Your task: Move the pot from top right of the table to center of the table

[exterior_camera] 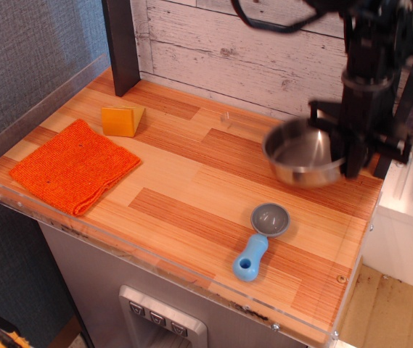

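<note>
Pot [304, 156] blurred, handle points back-left; gripper [351, 156] clenched on right rim, above table [191, 196].

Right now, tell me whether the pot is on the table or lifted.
Lifted. The pot is blurred and tilted, gripped at its right rim by the gripper, seemingly above the table.

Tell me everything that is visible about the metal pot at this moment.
The pot is a shallow round pan of shiny steel-like metal, empty inside as far as the blur allows. It is motion-blurred, and its thin wire handle shows only as a faint streak toward the left. It appears lifted slightly off the table at the right rear, tilted a little. The tool grips its right rim; nothing else touches it.
</note>
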`<action>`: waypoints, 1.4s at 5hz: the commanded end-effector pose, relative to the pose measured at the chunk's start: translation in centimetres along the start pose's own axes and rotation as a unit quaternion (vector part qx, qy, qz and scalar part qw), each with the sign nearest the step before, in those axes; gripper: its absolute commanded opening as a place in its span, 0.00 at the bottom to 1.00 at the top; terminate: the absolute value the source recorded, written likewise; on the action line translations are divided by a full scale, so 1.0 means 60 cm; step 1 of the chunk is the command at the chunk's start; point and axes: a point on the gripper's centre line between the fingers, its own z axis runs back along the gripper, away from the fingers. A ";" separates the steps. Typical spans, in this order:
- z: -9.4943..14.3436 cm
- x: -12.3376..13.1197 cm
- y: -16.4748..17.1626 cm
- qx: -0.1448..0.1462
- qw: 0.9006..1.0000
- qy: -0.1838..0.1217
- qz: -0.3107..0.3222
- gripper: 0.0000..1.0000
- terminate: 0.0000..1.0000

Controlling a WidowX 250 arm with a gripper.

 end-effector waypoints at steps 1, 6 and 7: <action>0.161 -0.034 0.022 0.004 0.994 -0.107 0.033 0.00 0.00; 0.021 -0.216 0.092 0.062 0.996 0.022 0.062 0.00 0.00; 0.005 -0.228 0.115 0.055 0.995 0.033 0.074 0.00 0.00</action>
